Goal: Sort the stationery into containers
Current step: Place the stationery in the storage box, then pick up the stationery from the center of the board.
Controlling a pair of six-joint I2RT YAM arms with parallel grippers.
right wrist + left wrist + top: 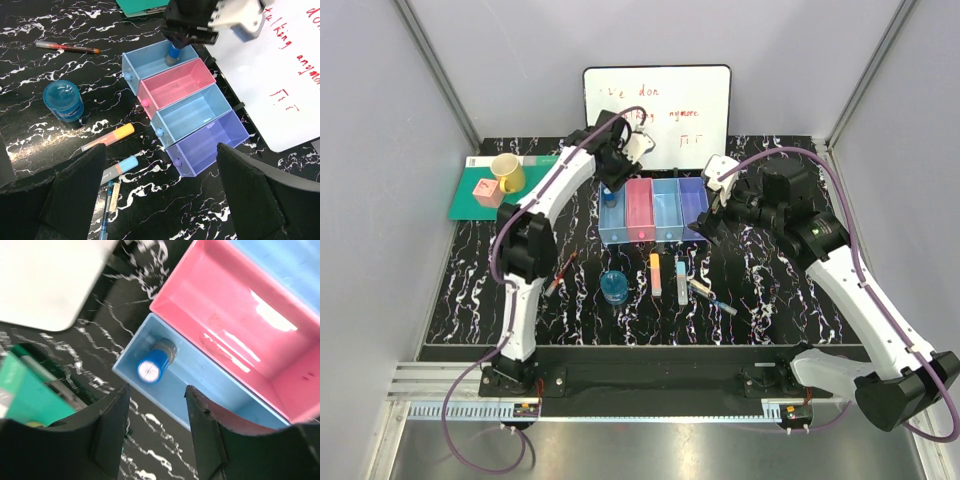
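The containers [651, 210] form a row of blue, pink, blue and purple bins at the table's back middle. My left gripper [612, 168] hovers open over the left blue bin [202, 387], its jaws apart and empty. A stubby blue item [154, 366] stands in that bin, just beyond the fingertips. My right gripper [160, 150] is open and empty by the purple bin [210, 142]. On the table in front lie a dark-red pen [560, 274], a round blue jar [614, 287], an orange marker [655, 273], a light-blue marker [681, 281] and small pens [711, 296].
A yellow cup [507, 172] and a pink cube [486, 191] sit on a green mat [470, 205] at the back left. A whiteboard [657, 105] leans just behind the bins. Grey walls close in both sides.
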